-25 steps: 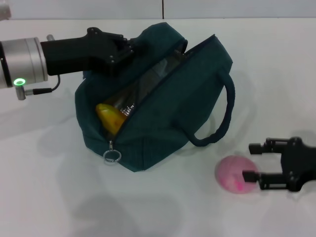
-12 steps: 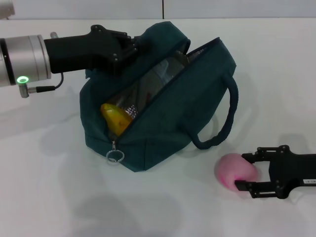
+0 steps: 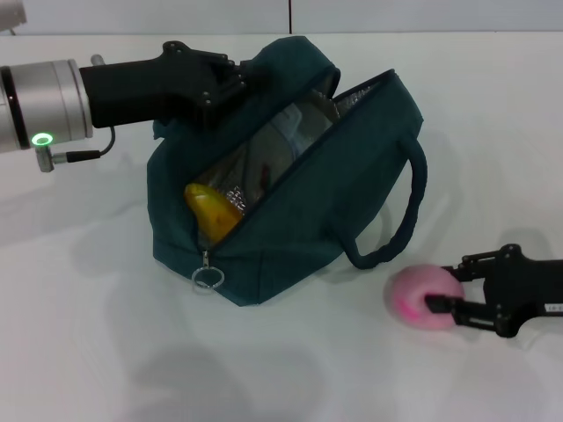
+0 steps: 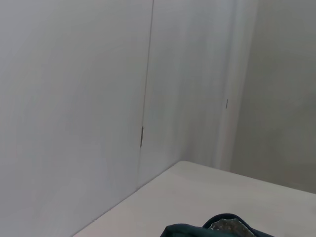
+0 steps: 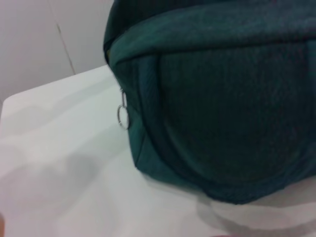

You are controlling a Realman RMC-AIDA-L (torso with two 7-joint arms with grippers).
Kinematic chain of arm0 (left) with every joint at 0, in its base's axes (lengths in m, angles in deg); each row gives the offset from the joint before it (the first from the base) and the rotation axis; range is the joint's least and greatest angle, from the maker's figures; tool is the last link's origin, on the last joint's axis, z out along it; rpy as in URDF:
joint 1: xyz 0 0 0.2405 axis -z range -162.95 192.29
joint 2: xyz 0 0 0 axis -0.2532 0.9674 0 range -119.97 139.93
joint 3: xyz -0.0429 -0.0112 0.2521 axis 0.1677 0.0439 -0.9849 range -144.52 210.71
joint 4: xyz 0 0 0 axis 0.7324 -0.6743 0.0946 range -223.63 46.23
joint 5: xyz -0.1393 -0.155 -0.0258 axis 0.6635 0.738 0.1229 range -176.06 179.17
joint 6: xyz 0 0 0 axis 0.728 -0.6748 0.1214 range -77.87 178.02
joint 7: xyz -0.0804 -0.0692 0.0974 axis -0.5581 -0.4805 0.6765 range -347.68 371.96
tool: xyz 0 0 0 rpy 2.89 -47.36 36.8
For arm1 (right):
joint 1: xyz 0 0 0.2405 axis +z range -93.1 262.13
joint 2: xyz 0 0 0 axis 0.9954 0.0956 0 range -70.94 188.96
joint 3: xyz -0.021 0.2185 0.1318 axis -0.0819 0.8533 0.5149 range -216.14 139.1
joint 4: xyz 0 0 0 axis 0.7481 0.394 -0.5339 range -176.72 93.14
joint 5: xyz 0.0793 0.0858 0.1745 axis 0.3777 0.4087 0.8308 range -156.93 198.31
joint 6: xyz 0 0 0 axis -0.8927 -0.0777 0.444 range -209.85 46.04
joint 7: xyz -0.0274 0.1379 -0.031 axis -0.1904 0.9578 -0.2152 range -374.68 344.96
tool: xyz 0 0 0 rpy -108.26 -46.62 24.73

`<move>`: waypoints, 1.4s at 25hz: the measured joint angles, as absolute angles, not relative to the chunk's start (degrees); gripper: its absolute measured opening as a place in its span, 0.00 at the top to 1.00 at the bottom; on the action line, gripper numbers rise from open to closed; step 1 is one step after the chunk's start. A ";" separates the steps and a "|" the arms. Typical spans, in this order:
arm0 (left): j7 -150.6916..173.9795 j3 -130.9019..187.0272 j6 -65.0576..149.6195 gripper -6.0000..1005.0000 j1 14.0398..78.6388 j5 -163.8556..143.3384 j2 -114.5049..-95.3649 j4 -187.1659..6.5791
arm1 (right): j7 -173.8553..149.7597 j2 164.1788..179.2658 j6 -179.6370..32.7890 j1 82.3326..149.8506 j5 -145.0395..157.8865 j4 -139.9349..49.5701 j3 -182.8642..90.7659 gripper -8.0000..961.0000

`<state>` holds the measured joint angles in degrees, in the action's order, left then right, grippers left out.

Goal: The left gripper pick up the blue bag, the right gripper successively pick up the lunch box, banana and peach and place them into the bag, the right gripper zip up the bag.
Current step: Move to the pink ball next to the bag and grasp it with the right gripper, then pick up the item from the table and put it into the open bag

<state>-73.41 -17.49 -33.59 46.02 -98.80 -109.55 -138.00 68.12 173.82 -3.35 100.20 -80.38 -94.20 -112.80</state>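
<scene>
While the head view takes in the whole blue bag (image 3: 290, 189) on the white tabletop (image 3: 106, 352), the right wrist view shows only its broad teal side, the handle and the metal ring pull (image 5: 123, 117), and the left wrist view catches just a scrap of fabric and foil lining (image 4: 224, 228). At the bag's far upper rim, the left gripper (image 3: 236, 81) has its fingers clenched on the fabric, holding the mouth agape. Inside lie the banana (image 3: 211, 214) and the clear lunch box (image 3: 286, 141), mostly hidden. Beside the bag's near handle (image 3: 400, 215), the right gripper (image 3: 445, 287) straddles the round pink peach (image 3: 420, 299), fingers touching it on both sides.
</scene>
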 joint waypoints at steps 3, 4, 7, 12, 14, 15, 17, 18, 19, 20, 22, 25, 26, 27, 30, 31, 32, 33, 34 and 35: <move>-73.49 -17.44 -33.59 0.94 46.05 -98.77 -109.55 -138.00 | 67.91 173.81 -2.63 100.18 -80.00 -94.20 -110.78 0.50; -73.49 -17.44 -33.59 0.94 46.05 -98.75 -109.55 -138.00 | 67.59 173.79 -1.77 100.09 -79.62 -94.20 -109.47 0.55; -73.47 -17.43 -33.59 0.94 46.04 -98.63 -109.55 -138.01 | 66.13 173.84 2.01 99.35 -77.09 -93.83 -103.35 0.68; -73.40 -17.43 -33.59 0.94 45.60 -98.09 -109.55 -138.01 | 63.08 173.77 7.78 98.76 -68.92 -88.87 -88.35 0.77; -73.38 -17.44 -33.59 0.94 45.56 -97.92 -109.55 -138.01 | 61.33 173.78 9.68 99.00 -65.48 -86.36 -84.63 0.79; -73.38 -17.43 -33.59 0.94 45.56 -97.86 -109.55 -138.01 | 59.73 173.78 11.29 99.45 -62.21 -84.22 -82.11 0.80; -73.36 -17.44 -33.61 0.94 45.55 -97.75 -109.55 -138.02 | 58.59 173.78 13.43 100.61 -58.81 -82.46 -80.80 0.83; -73.35 -17.45 -33.66 0.94 45.57 -97.66 -109.55 -138.09 | 58.58 173.79 14.89 101.71 -57.71 -82.10 -80.87 0.83; -73.34 -17.53 -33.73 0.94 45.60 -97.48 -109.55 -138.17 | 58.80 173.81 16.14 102.91 -57.38 -82.01 -81.30 0.83; -73.41 -17.58 -33.80 0.94 45.60 -97.21 -109.54 -138.25 | 59.61 173.81 17.68 104.43 -57.48 -82.02 -82.05 0.83; -73.62 -17.77 -33.97 0.94 45.78 -96.33 -109.52 -138.37 | 61.44 173.67 19.46 107.24 -57.87 -82.33 -84.46 0.84; -73.86 -17.86 -34.10 0.94 46.05 -95.09 -109.48 -138.61 | 64.49 172.94 18.92 112.13 -58.13 -82.79 -89.94 0.84; -73.92 -17.88 -34.10 0.94 46.08 -94.95 -109.48 -138.74 | 65.56 172.80 17.50 114.12 -58.70 -82.86 -91.80 0.84; -73.95 -17.92 -34.12 0.94 46.10 -94.92 -109.48 -138.80 | 66.36 172.81 16.20 115.79 -59.32 -82.87 -93.00 0.84; -73.97 -17.97 -34.12 0.94 46.12 -94.91 -109.46 -138.88 | 68.99 173.38 11.78 120.38 -63.42 -83.15 -95.00 0.84; -73.94 -17.98 -34.12 0.94 46.13 -94.91 -109.46 -138.88 | 70.30 173.82 10.16 122.52 -66.38 -83.25 -95.71 0.84; -73.88 -17.98 -34.13 0.94 46.16 -94.91 -109.45 -138.89 | 70.89 174.00 9.52 123.46 -67.67 -83.28 -96.01 0.84; -73.81 -17.98 -34.12 0.94 46.18 -94.91 -109.45 -138.89 | 71.61 174.14 8.86 124.48 -69.00 -83.29 -96.58 0.84; -73.76 -17.98 -34.10 0.94 46.19 -94.91 -109.43 -138.89 | 72.50 174.26 8.03 125.44 -70.25 -83.29 -97.66 0.84; -73.71 -17.98 -34.03 0.94 46.20 -94.91 -109.40 -138.89 | 73.19 174.31 7.35 126.08 -70.83 -83.29 -98.73 0.84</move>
<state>-73.71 -17.98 -34.03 46.20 -94.91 -109.40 -138.89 73.19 174.31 7.35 126.08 -70.83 -83.29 -98.73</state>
